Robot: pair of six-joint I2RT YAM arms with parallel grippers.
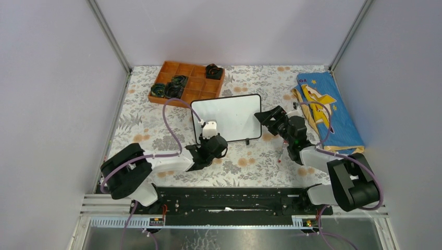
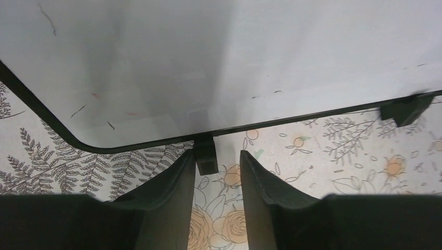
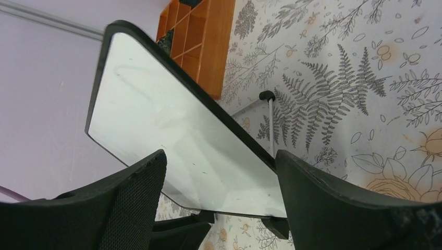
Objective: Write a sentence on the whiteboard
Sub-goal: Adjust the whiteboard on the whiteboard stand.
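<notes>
Sitting on floral tablecloth (image 1: 151, 122): orange tray (image 1: 198, 83) holding black coils (image 1: 177, 83); lying well right of tray, folded blue cloth (image 1: 339, 112).

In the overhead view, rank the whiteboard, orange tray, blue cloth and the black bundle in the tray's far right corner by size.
1. whiteboard and blue cloth: too alike to rank.
2. orange tray: slightly smaller, partly behind the board.
3. black bundle: clearly smallest.

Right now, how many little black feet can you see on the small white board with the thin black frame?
2, both on the near edge of the black-framed white board: one foot by its rounded left corner, the other foot farther right. More may be hidden behind the board.
</notes>
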